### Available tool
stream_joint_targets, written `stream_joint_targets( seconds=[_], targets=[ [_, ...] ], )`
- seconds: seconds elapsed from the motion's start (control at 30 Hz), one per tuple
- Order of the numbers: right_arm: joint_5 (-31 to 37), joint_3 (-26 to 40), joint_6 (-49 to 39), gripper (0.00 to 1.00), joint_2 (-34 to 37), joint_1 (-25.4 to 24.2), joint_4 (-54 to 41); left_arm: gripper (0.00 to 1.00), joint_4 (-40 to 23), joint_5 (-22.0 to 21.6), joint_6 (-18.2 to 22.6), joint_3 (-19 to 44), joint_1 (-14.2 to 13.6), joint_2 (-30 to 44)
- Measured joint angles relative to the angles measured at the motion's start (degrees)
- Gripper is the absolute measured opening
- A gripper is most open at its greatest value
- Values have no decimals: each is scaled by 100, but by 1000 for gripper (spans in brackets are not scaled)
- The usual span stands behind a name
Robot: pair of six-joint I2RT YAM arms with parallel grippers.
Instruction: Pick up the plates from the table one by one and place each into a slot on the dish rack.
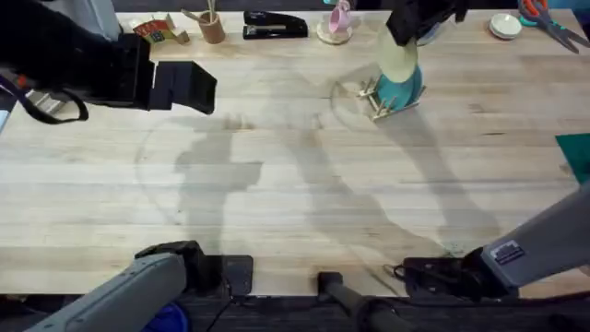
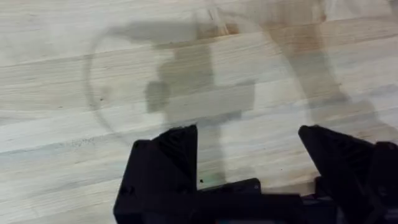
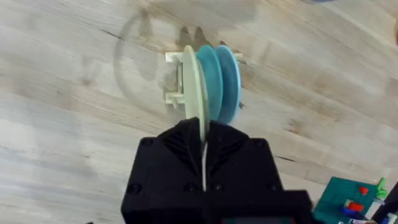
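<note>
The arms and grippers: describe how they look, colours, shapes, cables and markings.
Both arms have grey links near their bases; the right arm carries a small white label with dark print, and the left arm ends in black joints. A black cable loops beside the left gripper, which is black and blocky with two wedge-shaped fingers. The right gripper is also matte black, with angular faceted fingers.

Pale planked wood bench (image 3: 74,124), matt and grained; light wooden dish rack (image 3: 177,78); smooth cream plate (image 3: 194,87) in the matt black plastic right hand (image 3: 204,149).
</note>
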Motion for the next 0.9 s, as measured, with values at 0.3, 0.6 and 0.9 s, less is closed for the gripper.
stream_joint_targets(
  seconds=[0.3, 0.6, 0.9],
  targets=[
    [0, 0, -64, 31, 300, -110, 2, 995, 0, 0, 0, 0, 0, 0],
    [-1, 0, -84, 31, 396, -189, 4, 995, 0, 0, -20, 0, 0, 0],
    [-1, 0, -85, 31, 595, -189, 4, 995, 0, 0, -42, 0, 0, 0]
  ],
)
